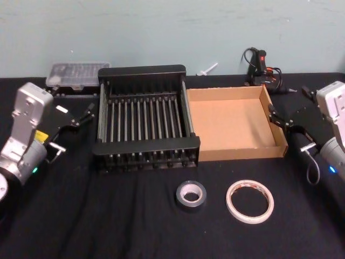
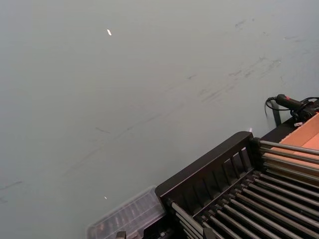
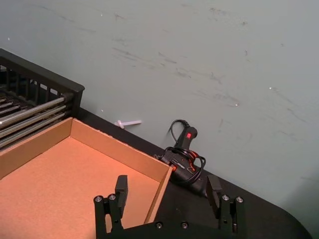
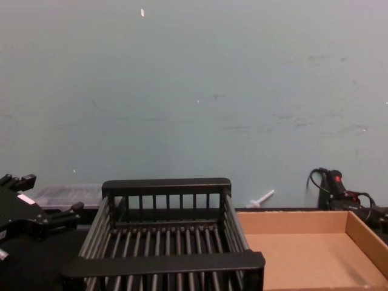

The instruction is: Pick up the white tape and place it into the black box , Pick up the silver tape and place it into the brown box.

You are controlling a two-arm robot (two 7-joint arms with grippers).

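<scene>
Nearest the front edge of the desk (image 1: 135,226), two rolls are laid flat on the black cloth: the silver tape (image 1: 191,195) toward the middle and the white tape (image 1: 249,201) just to its right, the two apart and not touching. Neither is touched by a gripper.

Behind them, toward the middle of the desk, the black box (image 1: 143,121) and the brown box (image 1: 234,123) are set side by side with their walls touching, the black one on the left. Nothing is seen lying on the slatted floor of the black box or on the flat floor of the brown one.

The left gripper (image 1: 73,125) is held near the desk's left edge, beside the black box and apart from it; its fingers are seen parted, with nothing between them. The right gripper (image 3: 167,193) is held near the right edge, by the right wall of the brown box; its fingers (image 3: 121,189) are spread wide and nothing is gripped.

Along the back edge, a clear plastic case (image 1: 77,74) is placed behind the left corner of the black box, and a black tool with a red light (image 1: 260,66) is placed behind the brown box.
</scene>
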